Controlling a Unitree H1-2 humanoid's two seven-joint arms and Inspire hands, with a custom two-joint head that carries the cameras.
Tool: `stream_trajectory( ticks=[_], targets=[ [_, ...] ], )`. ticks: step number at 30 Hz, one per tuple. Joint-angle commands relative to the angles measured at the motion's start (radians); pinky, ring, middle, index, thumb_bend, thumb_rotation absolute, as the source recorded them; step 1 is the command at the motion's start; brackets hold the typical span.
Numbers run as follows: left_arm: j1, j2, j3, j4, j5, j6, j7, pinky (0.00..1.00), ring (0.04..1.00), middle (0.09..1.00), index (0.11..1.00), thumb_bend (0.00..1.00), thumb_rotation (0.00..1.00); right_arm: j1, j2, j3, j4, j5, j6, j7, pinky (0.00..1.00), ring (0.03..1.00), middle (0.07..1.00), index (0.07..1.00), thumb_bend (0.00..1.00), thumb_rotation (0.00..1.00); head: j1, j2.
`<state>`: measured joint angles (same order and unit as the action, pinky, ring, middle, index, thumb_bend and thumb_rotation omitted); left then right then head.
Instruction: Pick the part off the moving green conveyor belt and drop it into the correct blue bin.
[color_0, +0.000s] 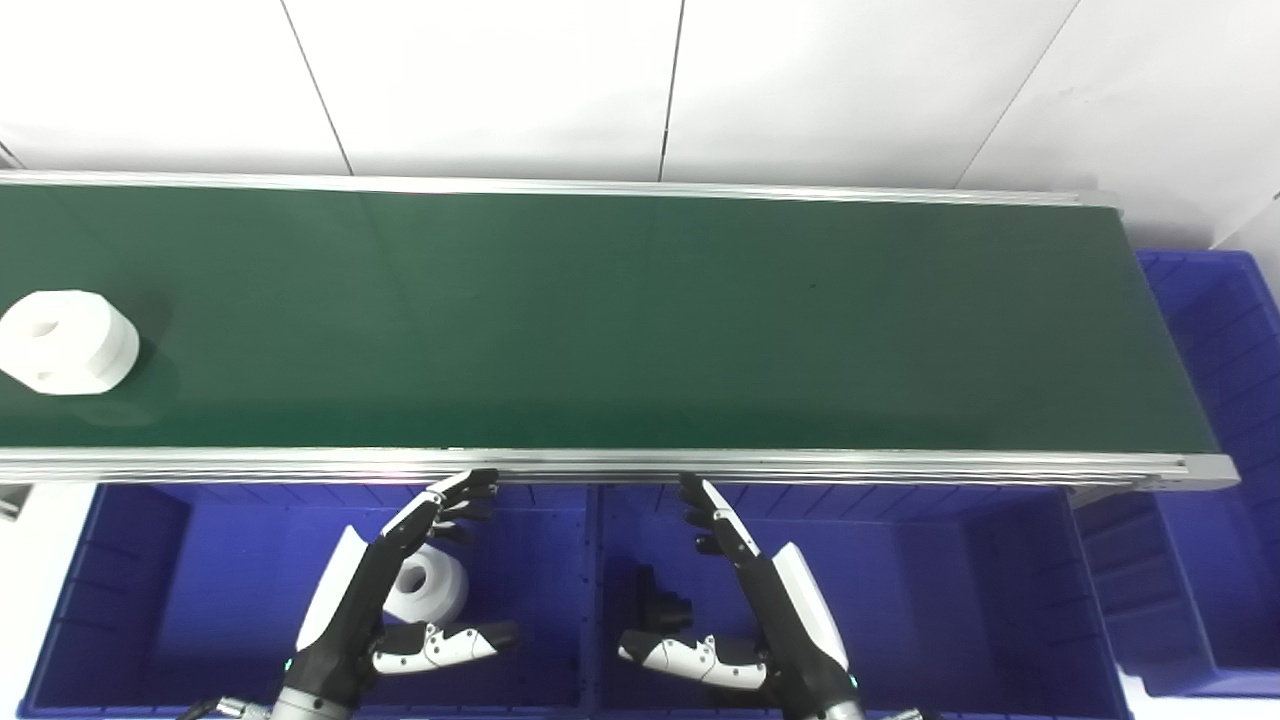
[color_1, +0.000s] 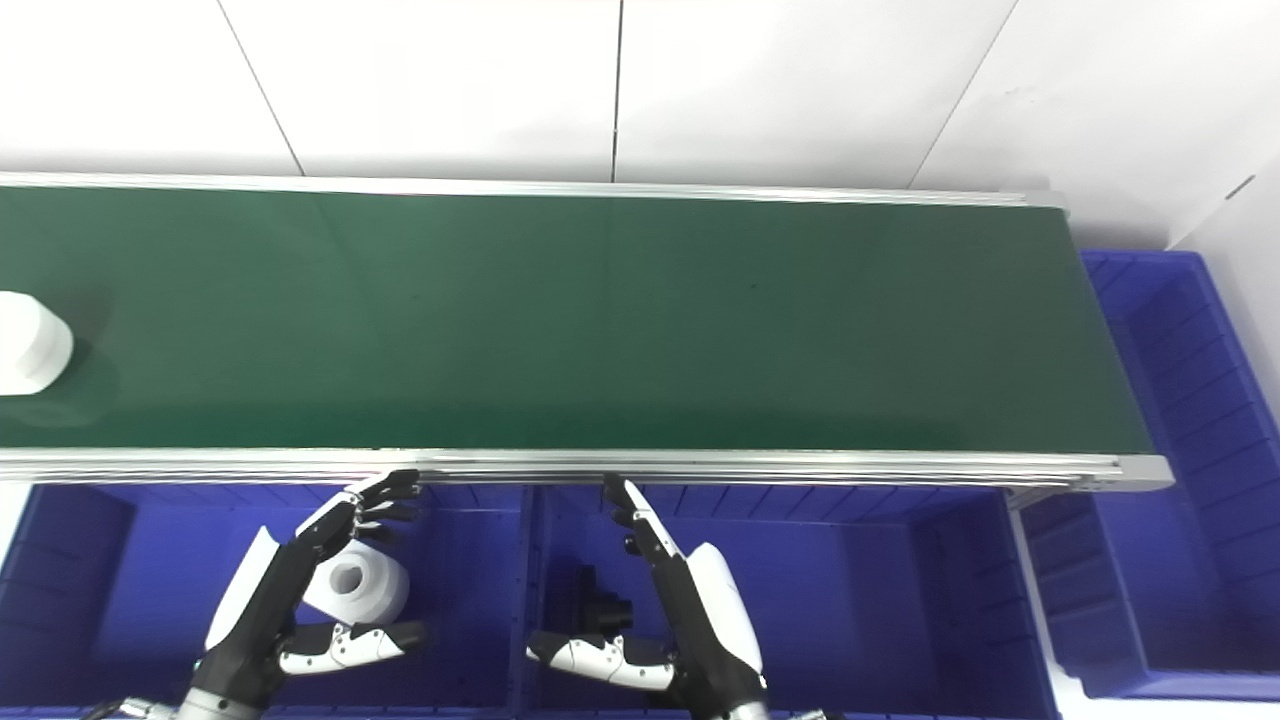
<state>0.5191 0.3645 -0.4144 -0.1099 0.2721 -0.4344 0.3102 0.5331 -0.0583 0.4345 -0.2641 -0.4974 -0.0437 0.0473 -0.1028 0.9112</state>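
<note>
A white round part with a centre hole (color_0: 62, 341) lies at the far left of the green conveyor belt (color_0: 620, 320); the right eye view cuts it off at the picture edge (color_1: 28, 345). My left hand (color_0: 400, 590) is open and empty above the left blue bin (color_0: 150, 590), fingers pointing at the belt's near rail. My right hand (color_0: 745, 600) is open and empty above the middle blue bin (color_0: 950, 590). Both hands are well to the right of the part on the belt.
A white ring-shaped part (color_0: 430, 585) lies in the left bin, partly behind my left hand. A black part (color_0: 660, 605) lies in the middle bin. Another blue bin (color_0: 1220, 450) stands past the belt's right end. The aluminium rail (color_0: 620, 462) runs between bins and belt.
</note>
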Motion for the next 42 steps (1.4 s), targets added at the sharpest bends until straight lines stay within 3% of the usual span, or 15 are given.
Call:
stream_trajectory(
  ticks=[1, 16, 19, 22, 23, 24, 25, 26, 27, 28, 32, 37, 42],
  targets=[
    [-0.001, 0.013, 0.001, -0.013, -0.003, -0.035, 0.006, 0.63, 0.737, 0.803, 0.823, 0.88, 0.48, -0.001, 0.011, 0.005, -0.009, -0.001, 0.005, -0.004, 0.82, 0.89, 0.917, 0.955, 0.92, 0.49, 0.0, -0.001],
    [0.001, 0.021, -0.003, -0.011, 0.002, -0.035, 0.027, 0.61, 0.719, 0.796, 0.824, 0.88, 0.48, 0.005, 0.019, 0.01, -0.018, -0.003, 0.026, 0.0, 0.82, 0.892, 0.918, 0.954, 0.92, 0.49, -0.003, -0.001],
    [0.005, 0.021, -0.001, -0.012, 0.018, -0.035, 0.032, 0.62, 0.725, 0.798, 0.827, 0.88, 0.5, 0.008, 0.019, 0.01, -0.016, -0.002, 0.017, -0.005, 0.82, 0.89, 0.917, 0.953, 0.92, 0.48, 0.026, -0.014],
    [0.001, 0.015, -0.026, 0.004, 0.047, -0.035, 0.069, 0.63, 0.73, 0.798, 0.821, 0.88, 0.49, 0.013, 0.004, 0.002, 0.0, 0.011, -0.009, -0.012, 0.82, 0.893, 0.919, 0.956, 0.92, 0.48, 0.186, -0.08],
    [0.0, 0.013, -0.035, 0.011, 0.056, -0.035, 0.081, 0.63, 0.733, 0.796, 0.817, 0.88, 0.49, 0.015, -0.005, -0.002, 0.006, 0.019, -0.019, -0.012, 0.82, 0.894, 0.92, 0.957, 0.92, 0.49, 0.199, -0.087],
    [-0.001, 0.011, -0.048, 0.02, 0.066, -0.035, 0.093, 0.64, 0.733, 0.795, 0.813, 0.89, 0.49, 0.017, -0.015, -0.007, 0.017, 0.029, -0.036, -0.015, 0.82, 0.897, 0.926, 0.963, 0.91, 0.5, 0.276, -0.129],
    [-0.002, 0.011, -0.059, 0.025, 0.071, -0.035, 0.1, 0.64, 0.734, 0.795, 0.812, 0.9, 0.5, 0.019, -0.024, -0.011, 0.025, 0.037, -0.047, -0.016, 0.82, 0.896, 0.928, 0.966, 0.91, 0.5, 0.287, -0.136],
    [-0.005, 0.011, -0.073, 0.033, 0.072, -0.035, 0.107, 0.64, 0.735, 0.796, 0.809, 0.9, 0.49, 0.02, -0.034, -0.016, 0.037, 0.046, -0.063, -0.021, 0.82, 0.896, 0.931, 0.969, 0.91, 0.5, 0.346, -0.175],
    [-0.009, 0.013, -0.087, 0.04, 0.073, -0.035, 0.116, 0.65, 0.738, 0.795, 0.804, 0.91, 0.48, 0.02, -0.042, -0.019, 0.047, 0.05, -0.08, -0.027, 0.82, 0.895, 0.932, 0.971, 0.91, 0.5, 0.346, -0.175],
    [-0.015, 0.013, -0.1, 0.05, 0.077, -0.035, 0.127, 0.65, 0.738, 0.792, 0.799, 0.92, 0.48, 0.019, -0.05, -0.022, 0.058, 0.056, -0.095, -0.03, 0.83, 0.897, 0.932, 0.974, 0.9, 0.5, 0.391, -0.209],
    [-0.033, 0.014, -0.131, 0.083, 0.1, -0.035, 0.166, 0.64, 0.726, 0.775, 0.774, 0.94, 0.45, 0.011, -0.066, -0.03, 0.102, 0.073, -0.152, -0.051, 0.83, 0.907, 0.939, 0.984, 0.9, 0.48, 0.437, -0.265],
    [-0.033, 0.001, -0.127, 0.105, 0.134, -0.035, 0.179, 0.61, 0.696, 0.751, 0.752, 0.98, 0.45, 0.004, -0.07, -0.035, 0.143, 0.07, -0.193, -0.071, 0.83, 0.915, 0.936, 0.989, 0.9, 0.46, 0.441, -0.316],
    [-0.047, -0.005, -0.141, 0.133, 0.144, -0.035, 0.199, 0.59, 0.676, 0.733, 0.736, 0.99, 0.44, -0.005, -0.073, -0.039, 0.171, 0.087, -0.192, -0.065, 0.88, 0.928, 0.933, 0.992, 0.9, 0.46, 0.443, -0.37]
  ],
)
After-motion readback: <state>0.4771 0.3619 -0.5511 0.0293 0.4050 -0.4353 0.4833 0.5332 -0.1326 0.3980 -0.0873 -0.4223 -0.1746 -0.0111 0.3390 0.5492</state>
